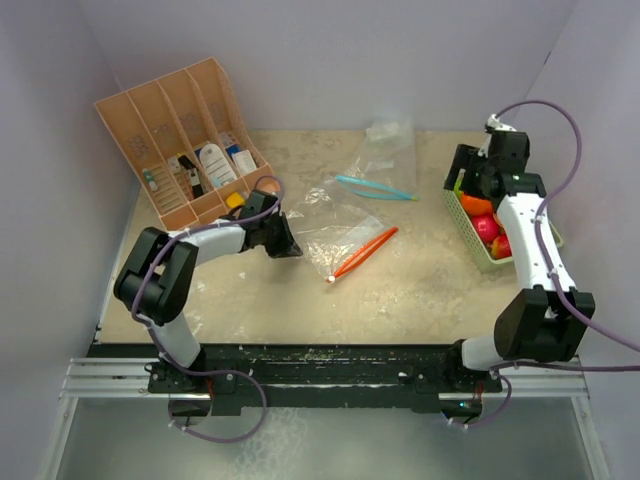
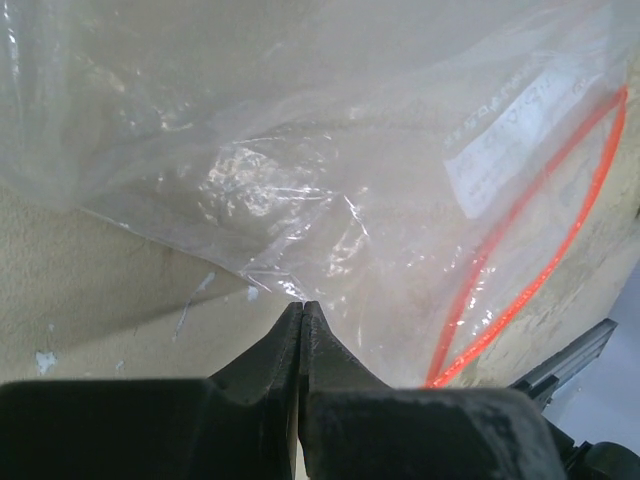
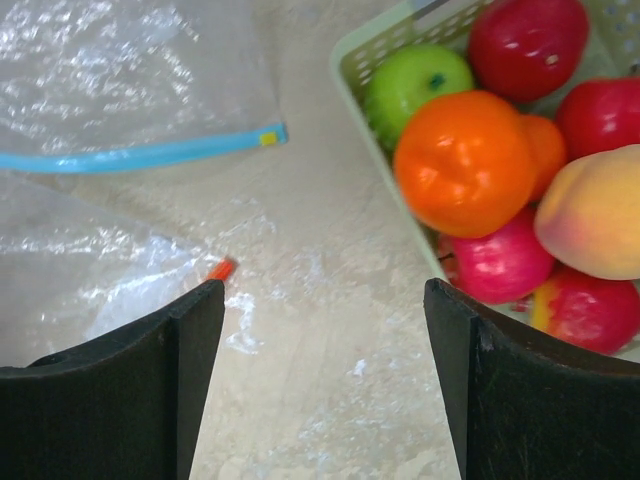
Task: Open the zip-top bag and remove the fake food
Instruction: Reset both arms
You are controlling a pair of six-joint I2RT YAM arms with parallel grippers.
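Observation:
The clear zip-top bag (image 1: 340, 232) with an orange zip (image 2: 530, 250) lies flat mid-table, and no food shows inside it. My left gripper (image 1: 294, 249) is shut, its tips (image 2: 303, 306) meeting right at the bag's near-left edge, which is raised a little above the table. The fake food (image 3: 465, 160) sits in a pale green basket (image 1: 462, 212) at the right: a green apple (image 3: 415, 80), an orange fruit, red ones (image 3: 525, 40) and a peach (image 3: 595, 215). My right gripper (image 3: 325, 290) hangs open and empty over bare table just left of the basket.
A second clear bag with a blue zip (image 1: 376, 187) lies behind the first, and a small clear wrapper (image 1: 388, 130) lies near the back wall. A divider box (image 1: 185, 140) holding small items leans at the back left. White walls enclose the table.

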